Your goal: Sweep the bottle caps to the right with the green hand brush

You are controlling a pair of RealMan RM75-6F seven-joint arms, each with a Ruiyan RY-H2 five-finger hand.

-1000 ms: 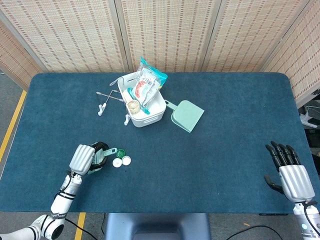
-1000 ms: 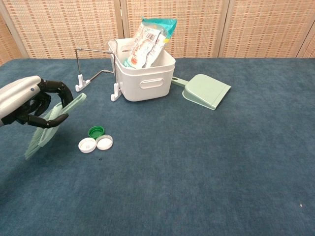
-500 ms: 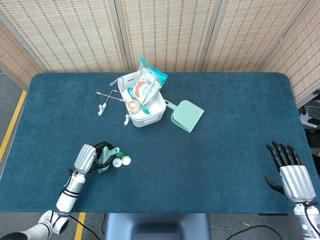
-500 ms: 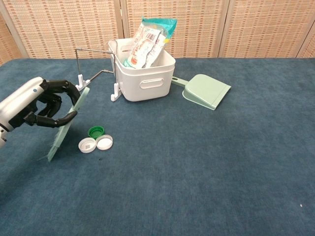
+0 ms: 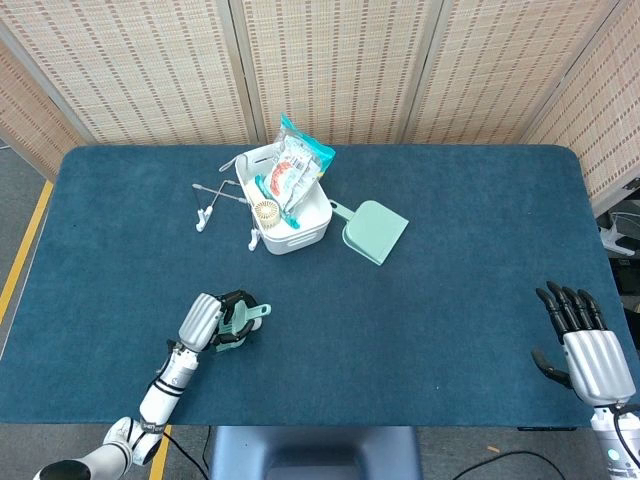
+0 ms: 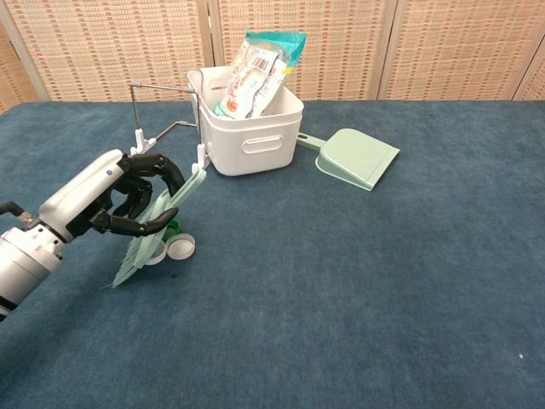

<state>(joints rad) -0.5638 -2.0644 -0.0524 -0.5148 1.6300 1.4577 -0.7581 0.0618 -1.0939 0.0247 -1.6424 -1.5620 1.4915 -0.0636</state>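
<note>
My left hand [image 6: 111, 200] [image 5: 212, 322] grips the green hand brush [image 6: 157, 226] [image 5: 240, 320], holding it tilted with its bristles down against the bottle caps. In the chest view a white cap [image 6: 180, 247] shows just right of the brush; a second white cap [image 6: 157, 254] and a green cap [image 6: 174, 226] are mostly covered by it. In the head view the caps are mostly hidden under the hand and brush. My right hand [image 5: 585, 345] is open at the table's near right corner, holding nothing.
A white bin [image 6: 247, 132] [image 5: 285, 205] with packets stands at the back centre, a wire rack [image 6: 157, 119] to its left. A pale green dustpan [image 6: 358, 158] [image 5: 375, 232] lies to its right. Blue cloth [image 6: 358, 281] covers the table.
My left hand has carried the brush rightward onto the caps. The brush now covers the green cap and one white cap. The right hand has hardly moved.
</note>
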